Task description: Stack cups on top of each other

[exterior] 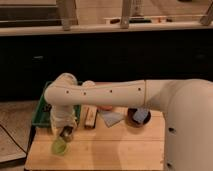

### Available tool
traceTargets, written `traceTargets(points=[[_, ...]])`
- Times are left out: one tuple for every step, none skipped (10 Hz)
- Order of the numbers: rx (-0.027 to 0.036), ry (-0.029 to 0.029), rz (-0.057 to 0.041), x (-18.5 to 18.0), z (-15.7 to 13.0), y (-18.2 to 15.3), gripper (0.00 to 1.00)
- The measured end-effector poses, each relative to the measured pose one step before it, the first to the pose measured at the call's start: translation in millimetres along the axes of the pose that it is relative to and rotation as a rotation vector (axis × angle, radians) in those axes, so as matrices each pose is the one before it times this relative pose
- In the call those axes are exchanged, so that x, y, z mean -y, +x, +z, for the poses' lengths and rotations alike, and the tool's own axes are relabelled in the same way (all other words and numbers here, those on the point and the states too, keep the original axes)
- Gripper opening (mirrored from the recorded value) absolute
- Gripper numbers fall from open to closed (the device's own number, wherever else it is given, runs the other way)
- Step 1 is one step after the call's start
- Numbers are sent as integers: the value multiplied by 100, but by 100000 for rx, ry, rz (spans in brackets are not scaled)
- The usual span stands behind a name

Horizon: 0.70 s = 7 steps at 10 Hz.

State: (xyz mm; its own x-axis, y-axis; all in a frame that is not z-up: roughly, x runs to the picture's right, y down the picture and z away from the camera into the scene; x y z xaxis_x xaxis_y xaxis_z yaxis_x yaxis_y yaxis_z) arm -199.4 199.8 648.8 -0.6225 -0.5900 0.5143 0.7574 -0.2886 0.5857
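Observation:
The light-green cup (60,146) stands on the wooden table (115,150) near its front left corner. My gripper (66,133) points down just above and slightly right of it, at the end of the white arm (110,94) that reaches in from the right. It is shut on a small dark object that looks like the dark grey cup (66,132), held a little above the green cup's rim. Much of the grey cup is hidden by the gripper.
A green tray (42,107) sits at the table's back left, partly behind the arm. A dark brown bowl (134,120) with a pale blue item stands at the right. A pale packet (113,119), a small box (90,118) and an orange dish (105,108) lie mid-table.

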Motion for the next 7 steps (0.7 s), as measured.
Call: traceTargets(points=[[855, -143, -914, 386, 222, -184, 0], [753, 175, -1004, 505, 260, -109, 0], [664, 161, -1159, 619, 267, -51, 0], [406, 158, -611, 286, 182, -35, 0], [708, 480, -925, 443, 347, -1, 0], [396, 311, -717, 276, 254, 86, 0], [237, 331, -879, 342, 223, 131, 0]])
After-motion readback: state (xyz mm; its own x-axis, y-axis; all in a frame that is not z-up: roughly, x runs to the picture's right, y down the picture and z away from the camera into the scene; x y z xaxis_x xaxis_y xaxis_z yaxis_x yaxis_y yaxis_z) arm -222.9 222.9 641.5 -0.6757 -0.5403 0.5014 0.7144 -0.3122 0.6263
